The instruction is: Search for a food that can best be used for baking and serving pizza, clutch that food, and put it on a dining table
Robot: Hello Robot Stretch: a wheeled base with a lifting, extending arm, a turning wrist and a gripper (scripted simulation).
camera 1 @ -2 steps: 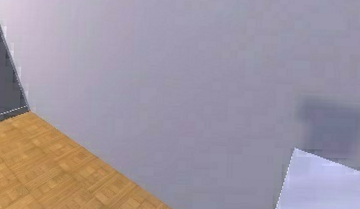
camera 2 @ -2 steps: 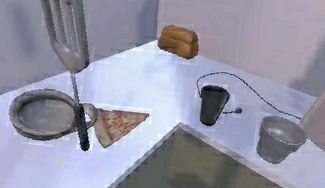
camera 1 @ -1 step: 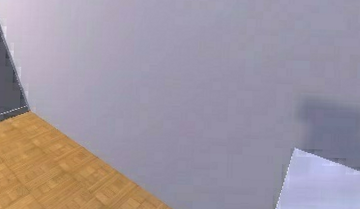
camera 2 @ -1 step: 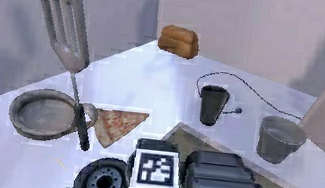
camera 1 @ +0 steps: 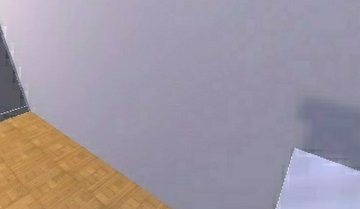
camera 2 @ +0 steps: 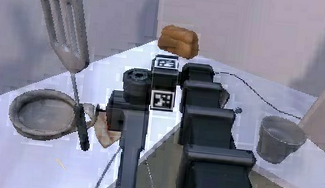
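Observation:
A brown loaf of bread (camera 2: 177, 36) lies on the white counter (camera 2: 3, 161) near the wall, just beyond the arm's two white marker squares (camera 2: 164, 80). The dark arm rises from the arm side view's bottom edge. Left of the markers is the gripper (camera 2: 117, 143), its dark body low over the counter. Close to it on its left stand a grey round pan (camera 2: 40, 112) and the dark handle of a big metal spatula (camera 2: 65, 21). With these things at and behind the gripper, I cannot tell whether it holds anything.
A grey metal pot (camera 2: 279, 140) stands on the counter at the arm side view's right, with a thin dark cable (camera 2: 247, 88) behind the arm. Ahead is a grey wall (camera 1: 189, 83), wooden floor (camera 1: 46, 168), a dark panel (camera 1: 4, 76) and a white counter corner (camera 1: 325, 193).

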